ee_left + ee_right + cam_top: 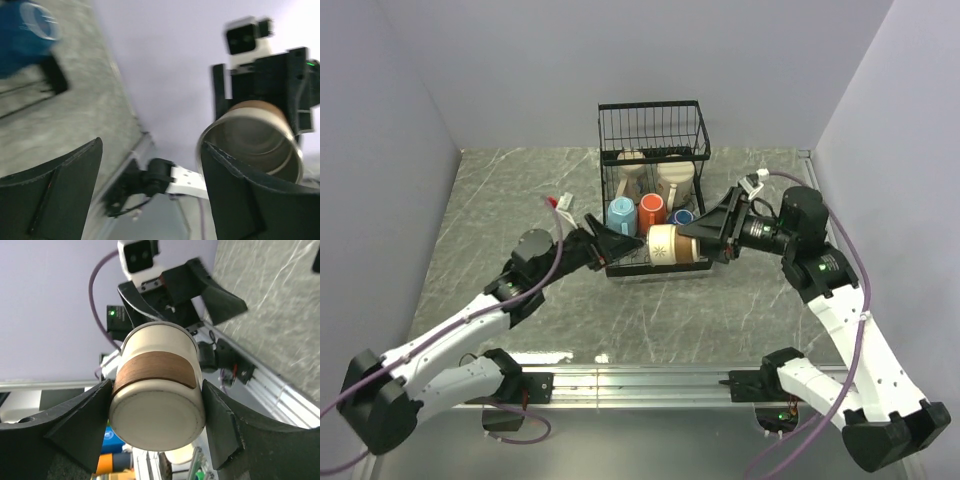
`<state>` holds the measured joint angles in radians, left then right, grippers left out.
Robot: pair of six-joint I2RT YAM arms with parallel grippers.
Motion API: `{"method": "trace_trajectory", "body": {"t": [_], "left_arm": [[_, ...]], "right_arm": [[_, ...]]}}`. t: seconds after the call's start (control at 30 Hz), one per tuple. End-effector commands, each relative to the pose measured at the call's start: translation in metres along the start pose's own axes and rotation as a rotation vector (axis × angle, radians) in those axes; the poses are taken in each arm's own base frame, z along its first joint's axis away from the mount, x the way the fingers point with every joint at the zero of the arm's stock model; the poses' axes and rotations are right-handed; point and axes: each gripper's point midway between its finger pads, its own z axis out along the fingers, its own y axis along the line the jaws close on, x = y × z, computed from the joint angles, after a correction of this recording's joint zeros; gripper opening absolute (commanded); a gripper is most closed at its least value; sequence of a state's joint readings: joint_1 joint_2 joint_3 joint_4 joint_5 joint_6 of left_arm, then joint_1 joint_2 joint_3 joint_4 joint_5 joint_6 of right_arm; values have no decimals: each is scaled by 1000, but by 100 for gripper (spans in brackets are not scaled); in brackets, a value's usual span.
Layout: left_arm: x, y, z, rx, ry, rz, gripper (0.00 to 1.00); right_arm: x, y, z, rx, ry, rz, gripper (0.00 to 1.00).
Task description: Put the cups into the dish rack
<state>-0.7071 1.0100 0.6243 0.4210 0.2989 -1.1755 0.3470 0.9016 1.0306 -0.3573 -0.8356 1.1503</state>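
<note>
A cream cup with a brown band [670, 245] hangs on its side just in front of the black wire dish rack [653, 115]. My right gripper [700, 238] is shut on its base end [157, 390], one finger pressed to each side. My left gripper [625, 247] stands open at the cup's mouth [255, 135]; one finger overlaps the rim and the other is far off it. Light blue [621, 213], orange [652, 209] and dark blue [682, 216] cups sit in the rack's low front part. Two cream mugs [678, 180] stand behind them.
The rack stands at the middle back of the grey marble table [500, 200]. Purple-grey walls close in the left, right and back. A metal rail [640, 380] with the arm bases runs along the near edge.
</note>
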Motion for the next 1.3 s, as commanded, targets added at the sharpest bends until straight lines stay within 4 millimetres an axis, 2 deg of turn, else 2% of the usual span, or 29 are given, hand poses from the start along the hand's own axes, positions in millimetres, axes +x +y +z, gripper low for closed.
{"method": "trace_trajectory", "body": {"t": [0.0, 0.03, 0.07, 0.1, 0.13, 0.17, 0.2, 0.23, 0.3, 0.33, 0.37, 0.4, 0.43, 0.53, 0.67, 0.83, 0.97, 1.13, 1.23, 1.27], "left_arm": [[-11, 59, -33, -311, -13, 113, 85], [-19, 71, -42, -364, -36, 129, 86], [-15, 85, -54, -435, -21, 122, 86], [-24, 87, -62, -467, -64, 139, 86], [-28, 95, -71, -517, -75, 149, 86], [-29, 101, -81, -572, -86, 158, 85], [-29, 106, -86, -603, -85, 164, 85], [-30, 110, -91, -634, -85, 174, 85], [-27, 119, -99, -694, -63, 184, 85], [-26, 121, -100, -709, -50, 186, 84], [-26, 119, -102, -719, -42, 185, 84], [-24, 122, -104, -736, -28, 186, 84], [-28, 125, -107, -762, -44, 200, 83], [-28, 125, -111, -787, -31, 211, 83], [-27, 123, -115, -799, -5, 231, 83], [-24, 123, -123, -813, 21, 260, 82], [-22, 126, -129, -833, 37, 275, 82], [-18, 131, -129, -833, 58, 287, 82], [-18, 132, -126, -832, 72, 294, 82], [-18, 135, -125, -837, 79, 294, 82]], "right_arm": [[-12, 6, -10, -6, 2, -69, 0], [-18, 7, -11, 8, -11, -79, 0], [-24, -9, -9, 80, -12, -32, 0], [-30, -18, -8, 135, -24, -91, 0], [-45, -14, -10, 189, -84, -138, 0], [-48, -36, -7, 293, -64, -128, 0], [-55, -41, -7, 339, -77, -137, 0], [-73, -47, -4, 410, -131, -160, 0], [-73, -57, -1, 521, -123, -213, 0], [-84, -57, 6, 566, -138, -239, 0], [-91, -68, 6, 656, -167, -258, 0], [-85, -69, 17, 684, -141, -296, 0], [-89, -65, 22, 703, -153, -321, 0], [-89, -97, 54, 855, -118, -347, 0], [-97, -131, 79, 969, -140, -338, 0], [-111, -163, 99, 1063, -162, -338, 0], [-113, -183, 107, 1132, -141, -348, 0], [-105, -211, 118, 1153, -106, -334, 0], [-100, -218, 124, 1150, -91, -331, 0], [-99, -219, 126, 1151, -85, -335, 5]]}}
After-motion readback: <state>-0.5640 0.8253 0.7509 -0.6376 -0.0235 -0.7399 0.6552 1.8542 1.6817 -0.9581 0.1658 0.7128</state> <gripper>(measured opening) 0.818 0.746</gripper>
